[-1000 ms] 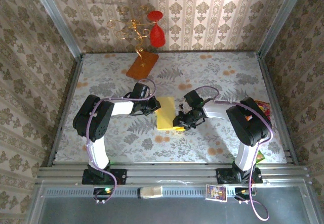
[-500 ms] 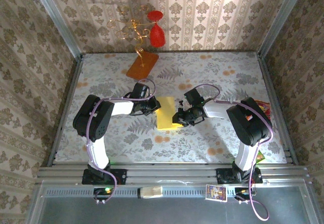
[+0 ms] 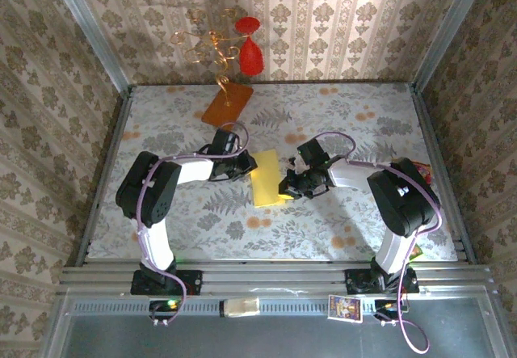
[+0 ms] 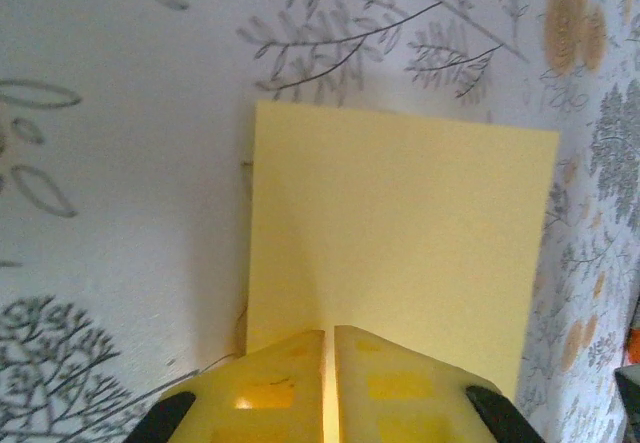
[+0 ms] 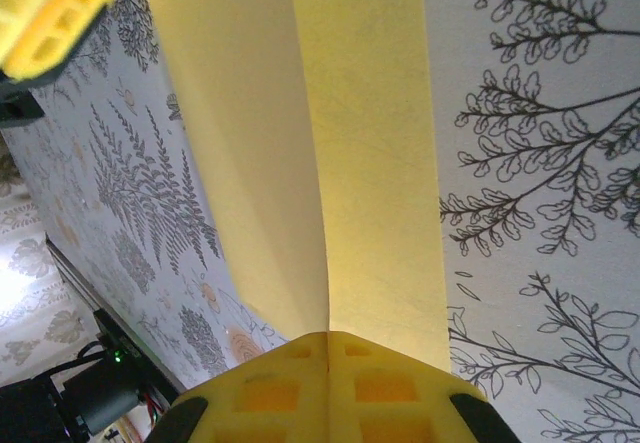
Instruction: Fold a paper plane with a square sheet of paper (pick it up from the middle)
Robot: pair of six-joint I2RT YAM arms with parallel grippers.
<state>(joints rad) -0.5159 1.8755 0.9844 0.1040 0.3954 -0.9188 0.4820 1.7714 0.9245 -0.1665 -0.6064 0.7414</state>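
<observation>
While the left hand (image 4: 329, 338) and right hand (image 5: 328, 341) clamp its opposite edges, the square sheet of paper (image 3: 266, 179) lies midway across the tabletop (image 3: 339, 229).
Yellow pads (image 4: 280, 383) hide the gripped strips; beyond, a line runs along the sheet, fold or bend unclear; its far end is cut off in the right wrist view.

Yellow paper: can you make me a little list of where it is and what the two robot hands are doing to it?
thing: square sheet of paper, pale yellow
place: middle of the table, between the two arms
shape: bent, with a ridge running away from the right gripper's fingers
left gripper: shut on one side of the paper
right gripper: shut on the opposite side
at the back: orange-brown slab, close behind the left gripper
</observation>
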